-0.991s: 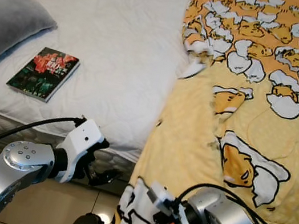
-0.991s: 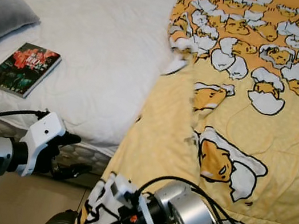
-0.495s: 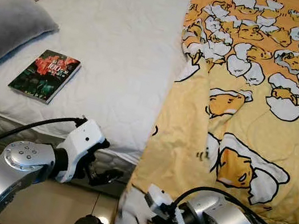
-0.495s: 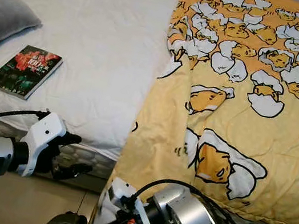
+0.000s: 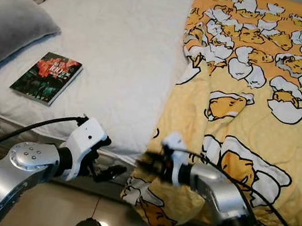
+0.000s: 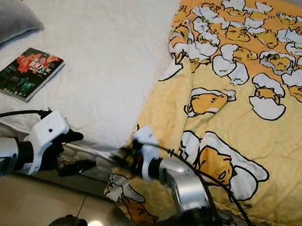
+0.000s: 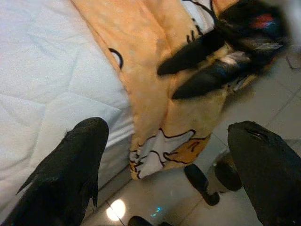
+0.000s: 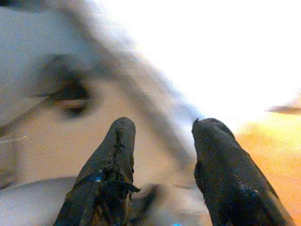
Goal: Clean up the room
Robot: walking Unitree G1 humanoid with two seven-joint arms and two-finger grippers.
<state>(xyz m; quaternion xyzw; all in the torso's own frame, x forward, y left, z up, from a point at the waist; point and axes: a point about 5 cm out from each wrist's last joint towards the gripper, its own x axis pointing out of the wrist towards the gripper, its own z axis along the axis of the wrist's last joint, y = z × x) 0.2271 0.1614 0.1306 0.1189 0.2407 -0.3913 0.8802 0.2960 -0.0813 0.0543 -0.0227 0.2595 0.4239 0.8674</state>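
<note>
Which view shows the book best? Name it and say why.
The left eye view: the book lies whole and sharp on the white mattress, beside the grey pillow. The right eye view shows it too, nearer the picture's edge. The left wrist view looks at the yellow blanket instead; the right wrist view is blurred.

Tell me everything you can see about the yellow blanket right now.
The blanket is soft, quilted-looking yellow-orange fabric printed with white-and-yellow cartoon egg characters outlined in black. It covers the bed's right side, lying on the white mattress pad, rumpled, with its left edge folded unevenly. Its near corner hangs over the bed's front edge, ending just above the tiled floor. The right gripper is at that hanging edge, fingers apart; whether it grips the fabric is unclear. The left gripper is beside it, open, not touching.
</note>
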